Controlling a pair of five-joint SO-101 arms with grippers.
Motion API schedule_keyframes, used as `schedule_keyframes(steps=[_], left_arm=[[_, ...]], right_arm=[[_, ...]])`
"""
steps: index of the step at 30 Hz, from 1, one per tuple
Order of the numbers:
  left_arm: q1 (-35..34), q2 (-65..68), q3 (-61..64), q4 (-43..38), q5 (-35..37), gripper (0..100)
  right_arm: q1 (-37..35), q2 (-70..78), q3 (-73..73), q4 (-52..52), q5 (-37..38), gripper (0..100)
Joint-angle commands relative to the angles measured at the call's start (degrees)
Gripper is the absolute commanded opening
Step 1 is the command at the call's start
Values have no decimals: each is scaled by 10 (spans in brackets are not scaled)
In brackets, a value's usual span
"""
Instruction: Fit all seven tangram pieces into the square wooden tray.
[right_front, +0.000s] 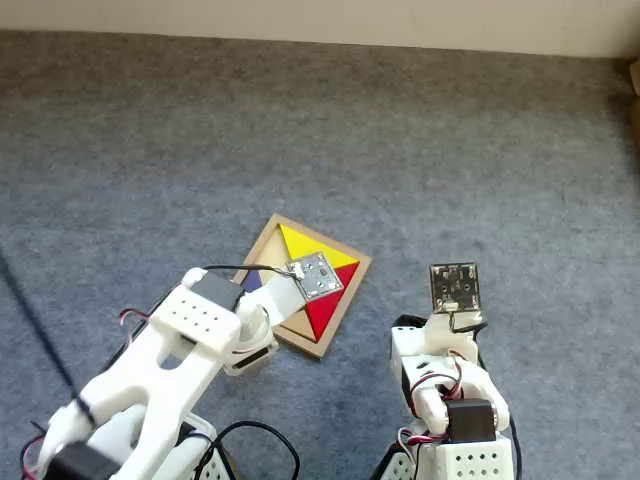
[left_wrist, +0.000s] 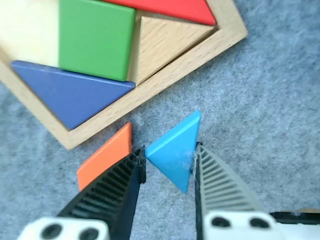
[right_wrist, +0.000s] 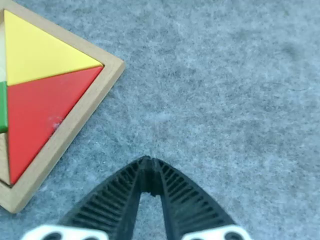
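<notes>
The left fingers (left_wrist: 117, 185) are gripping the blue triangle (left_wrist: 172, 152) by their tips alone, so it may be twisting loose when lifted; the right fingers (right_wrist: 125, 195) are sitting clenched.

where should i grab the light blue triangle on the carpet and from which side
Across its two slanted edges, from above: the light blue triangle lies flat on the carpet, so only its thin sides offer purchase. The left gripper pinches it there.
</notes>
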Motion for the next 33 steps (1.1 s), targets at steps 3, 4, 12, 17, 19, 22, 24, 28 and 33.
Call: schedule_keyframes(steps=[3, 4, 12, 17, 19, 22, 24, 28, 33], left_arm=[[-36, -51, -40, 11, -24, 136], [-44, -51, -44, 6, -46, 136], [-74, -51, -94, -12, -117, 136], [-73, -51, -109, -12, -118, 136], [-68, -50, -109, -12, -125, 136], [-53, -24, -112, -26, -135, 136], [-49, 13, -124, -37, -135, 139], [-51, 99, -175, -45, -135, 141], [-51, 175, -220, -40, -135, 179]], right_arm=[[7, -6, 67, 1, -2, 5], [7, -6, 67, 1, -2, 5], [7, -6, 67, 1, -2, 5], [7, -6, 67, 1, -2, 5], [7, -6, 67, 1, -2, 5], [7, -6, 67, 1, -2, 5], [7, -6, 67, 1, -2, 5], [7, -6, 67, 1, -2, 5], [7, -6, 67, 1, -2, 5]])
